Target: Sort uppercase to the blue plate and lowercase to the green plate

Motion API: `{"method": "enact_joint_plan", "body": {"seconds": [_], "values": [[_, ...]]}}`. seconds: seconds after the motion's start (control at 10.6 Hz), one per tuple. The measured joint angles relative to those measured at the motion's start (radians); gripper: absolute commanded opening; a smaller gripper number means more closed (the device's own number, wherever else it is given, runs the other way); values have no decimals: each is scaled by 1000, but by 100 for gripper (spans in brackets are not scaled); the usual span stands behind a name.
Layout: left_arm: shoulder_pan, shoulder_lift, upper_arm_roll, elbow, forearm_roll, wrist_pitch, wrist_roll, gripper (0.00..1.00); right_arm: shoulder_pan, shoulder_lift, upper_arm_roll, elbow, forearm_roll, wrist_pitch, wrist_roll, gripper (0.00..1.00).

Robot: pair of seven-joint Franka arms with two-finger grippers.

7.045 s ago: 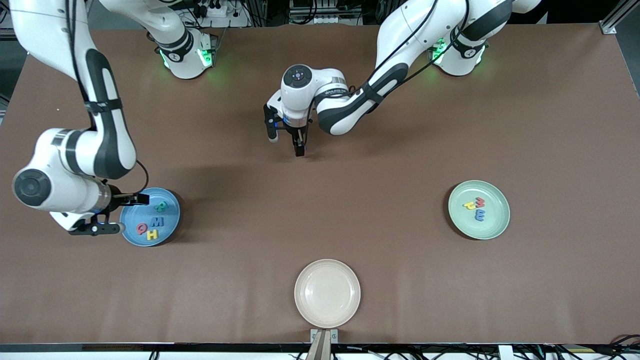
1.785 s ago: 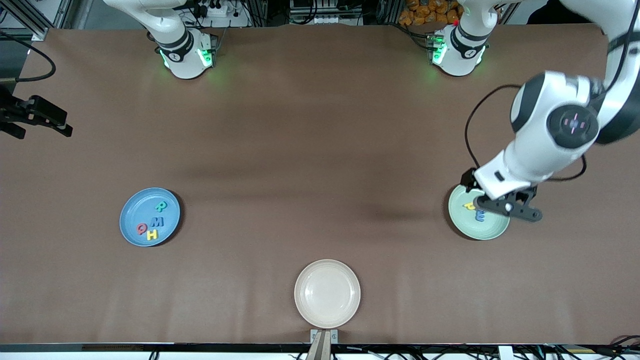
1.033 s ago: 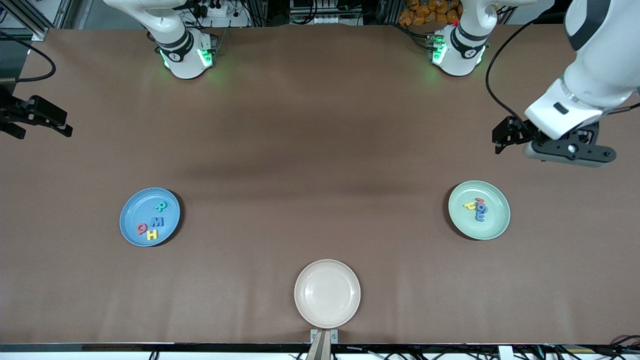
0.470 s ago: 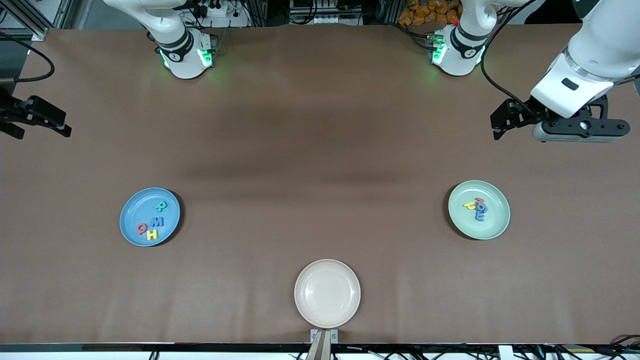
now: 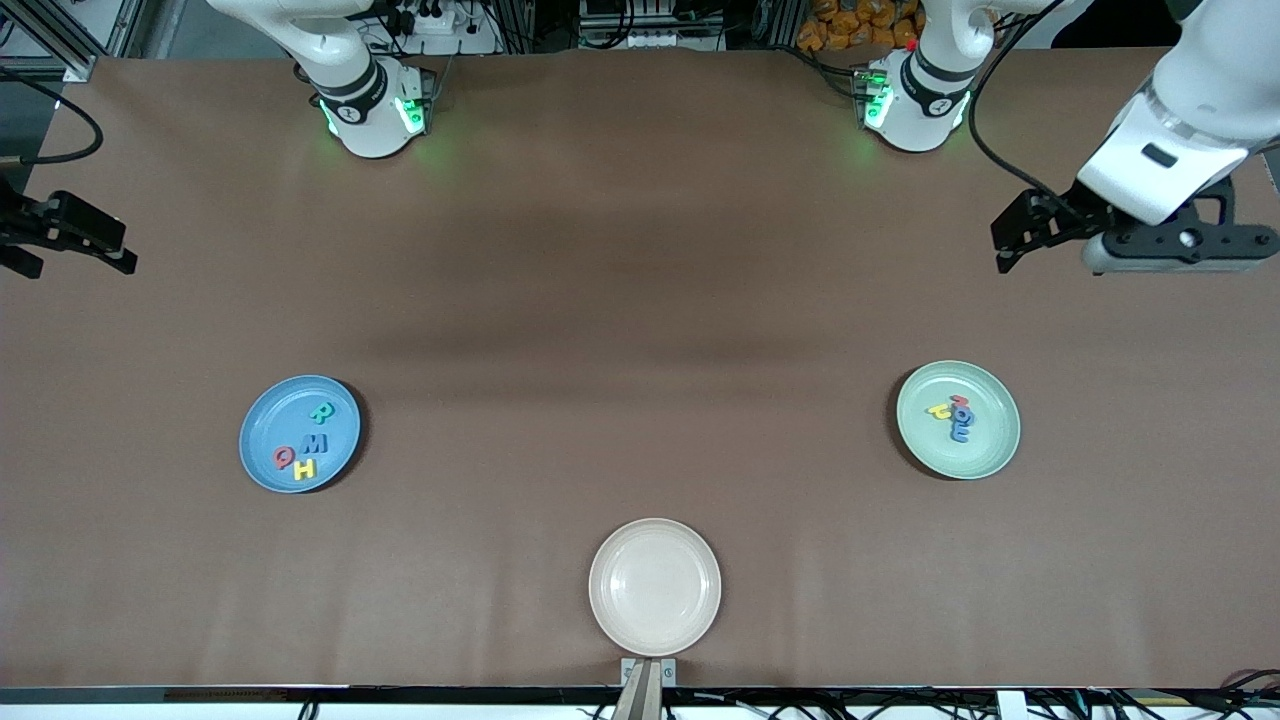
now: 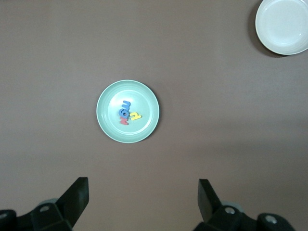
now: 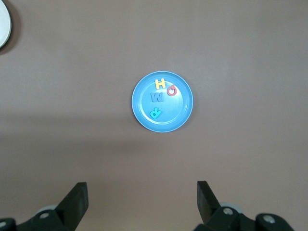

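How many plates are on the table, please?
3. The blue plate lies toward the right arm's end, the green plate toward the left arm's end, and the beige plate between them, nearest the front camera.

Front view: round light-blue plate (image 5: 299, 434) lower left, holding four foam capitals (image 5: 308, 442); pale mint-green plate (image 5: 958, 420) lower right, holding lowercase foam letters (image 5: 953, 415); beige plate (image 5: 654, 586) bottom centre.
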Motion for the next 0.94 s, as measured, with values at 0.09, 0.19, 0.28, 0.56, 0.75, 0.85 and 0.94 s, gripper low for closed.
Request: {"method": "enact_joint_plan", "body": {"seconds": [0.09,0.19,0.28,0.56,0.75,0.85,0.94], "values": [[7,-9,2,0,0,-14,6,100,0,0,0,0,0,0,0,100],[19,-12,4,0,0,-22,36,100,0,0,0,0,0,0,0,100],[34,-12,5,-1,-2,-26,72,100,0,0,0,0,0,0,-1,100],[53,-12,6,-4,-17,-33,99,100,0,0,2,0,0,0,-1,100],[52,-12,6,-4,-18,-33,104,100,0,1,2,-1,0,0,-1,100],[52,-12,6,-4,-18,-33,117,100,0,2,2,-2,0,0,-1,100],[52,-12,6,-5,-18,-33,124,100,0,3,2,-3,0,0,-1,100]]}}
